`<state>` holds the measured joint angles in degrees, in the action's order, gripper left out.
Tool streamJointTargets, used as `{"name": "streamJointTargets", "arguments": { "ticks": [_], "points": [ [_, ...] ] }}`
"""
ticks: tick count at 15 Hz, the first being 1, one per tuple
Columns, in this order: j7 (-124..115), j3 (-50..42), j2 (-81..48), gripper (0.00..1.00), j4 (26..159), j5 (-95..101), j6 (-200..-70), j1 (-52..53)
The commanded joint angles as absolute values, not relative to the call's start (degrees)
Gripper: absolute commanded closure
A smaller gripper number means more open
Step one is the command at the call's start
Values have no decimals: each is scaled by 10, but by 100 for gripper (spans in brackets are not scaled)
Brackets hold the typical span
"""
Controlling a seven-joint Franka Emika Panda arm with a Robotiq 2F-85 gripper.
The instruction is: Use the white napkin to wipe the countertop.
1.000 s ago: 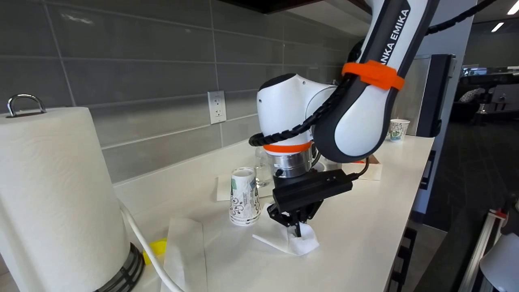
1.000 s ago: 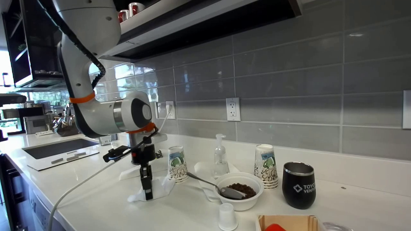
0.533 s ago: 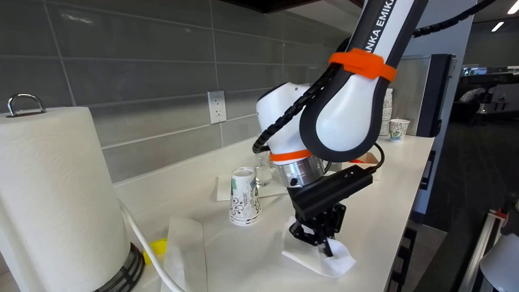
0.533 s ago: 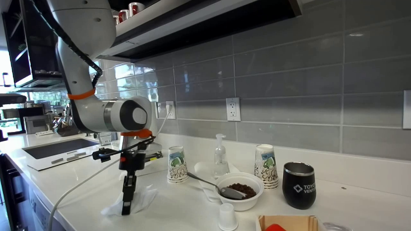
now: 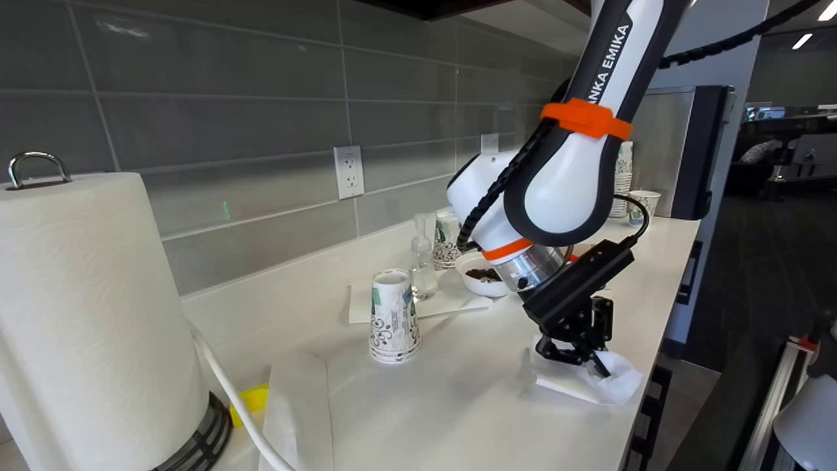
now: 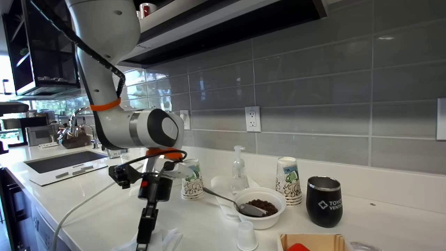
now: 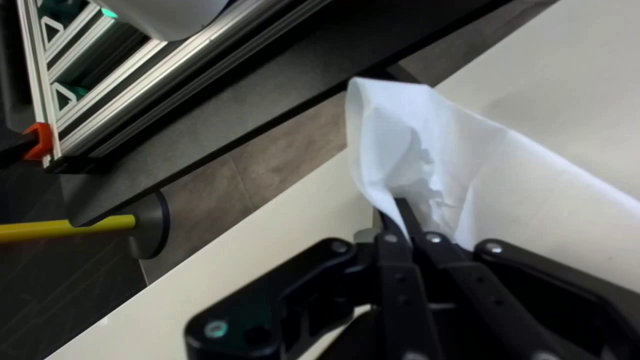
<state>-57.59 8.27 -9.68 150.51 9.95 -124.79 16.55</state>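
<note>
The white napkin [image 5: 622, 378] is a rumpled thin sheet on the off-white countertop [image 5: 458, 418], close to its straight front edge. My gripper [image 5: 601, 367] tilts down with its fingers closed on the napkin. In an exterior view the napkin [image 6: 168, 240] and the fingertips [image 6: 142, 245] are partly cut off by the bottom edge. In the wrist view the fingers [image 7: 398, 216] are together, with a fold of the napkin [image 7: 450, 125] pinched between them. The rest of the sheet spreads over the countertop [image 7: 240, 280]. The fingertips are partly hidden by the napkin.
A paper-towel roll [image 5: 98, 314] and a white cable [image 5: 242, 412] stand at one end. A cup stack [image 5: 393, 320], soap pump [image 6: 239, 176], white bowl [image 6: 270, 220] with a spoon, small white cup [image 6: 246, 237] and black tumbler [image 6: 324, 205] stand on the counter.
My gripper has dragged the napkin from beside the cup stack towards the counter's front edge, then along the counter away from the paper-towel roll. The grip stays closed.
</note>
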Motion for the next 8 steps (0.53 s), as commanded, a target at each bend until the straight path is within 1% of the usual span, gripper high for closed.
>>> {"name": "streamJointTargets", "arguments": {
  "ticks": [1, 4, 8],
  "points": [
    [-648, 57, -90, 100, 1520, 165, -1300, 152],
    [-715, 42, -98, 100, 1512, 200, -1366, 148],
    [-791, 41, -100, 100, 1486, 247, -1413, 157]
  ]
}}
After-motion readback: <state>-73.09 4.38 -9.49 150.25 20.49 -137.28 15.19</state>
